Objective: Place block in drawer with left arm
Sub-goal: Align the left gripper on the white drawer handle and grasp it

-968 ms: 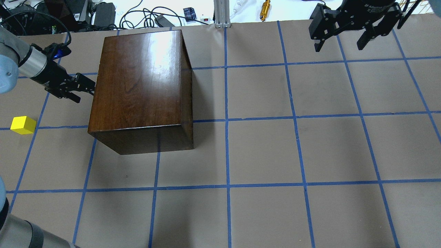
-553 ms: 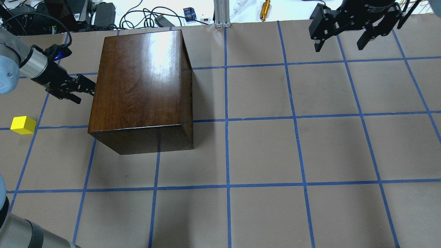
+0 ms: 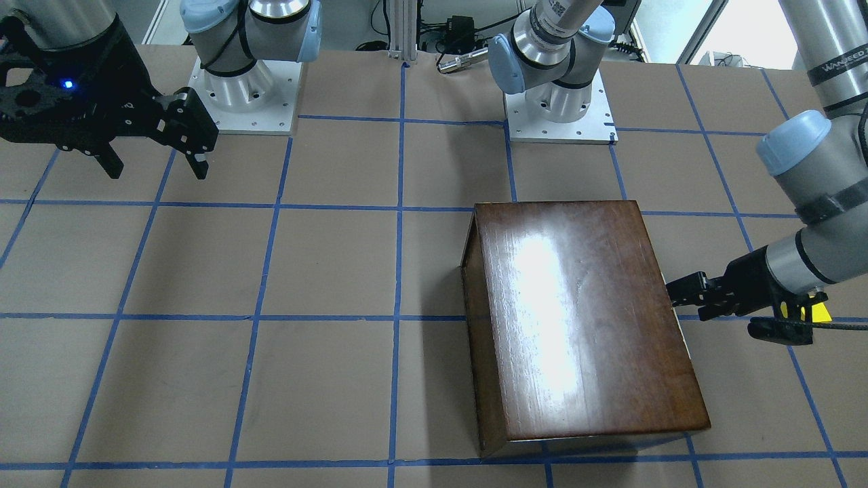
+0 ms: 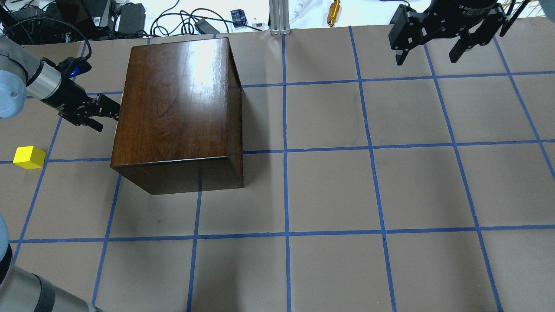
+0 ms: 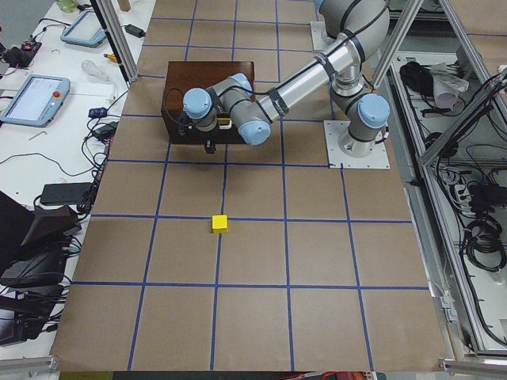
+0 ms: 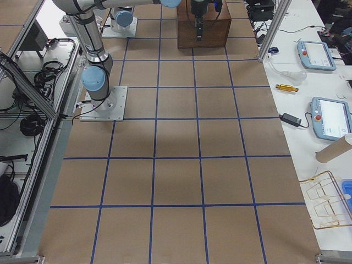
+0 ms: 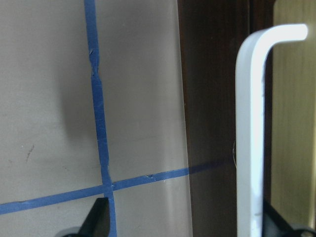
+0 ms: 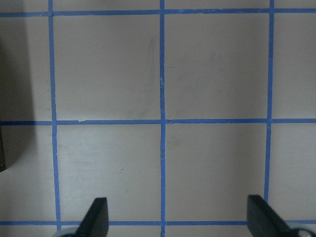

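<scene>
While the left arm (image 4: 42,81) reaches in low from the side, the left gripper (image 4: 110,112) is at the drawer (image 7: 217,98) face of the dark wooden box (image 4: 173,99). The wrist view shows its fingers (image 7: 98,219) spread apart. The whitish handle (image 7: 251,133) stands between them, very near to one finger and well away from the other, so the gripper is not closed on the handle. Whether that finger touches the handle, I cannot tell. Behind the brown front panel a band of pale wood is visible. In the overhead view, a thin pale strip runs along the box edge on this same side.

The yellow block (image 4: 29,157) lies on the bench (image 4: 329,195), on the drawer side of the box and well apart from it. It is also a little closer to the robot than the box's drawer handle, just beside a blue tape line (image 4: 39,182). Nothing touches the block.

The right gripper (image 4: 427,60) hangs above the bench, far from the box on the side opposite to the drawer. Its fingers are wide apart and hold nothing. Under it only the brown paper and the tape grid are seen.
</scene>
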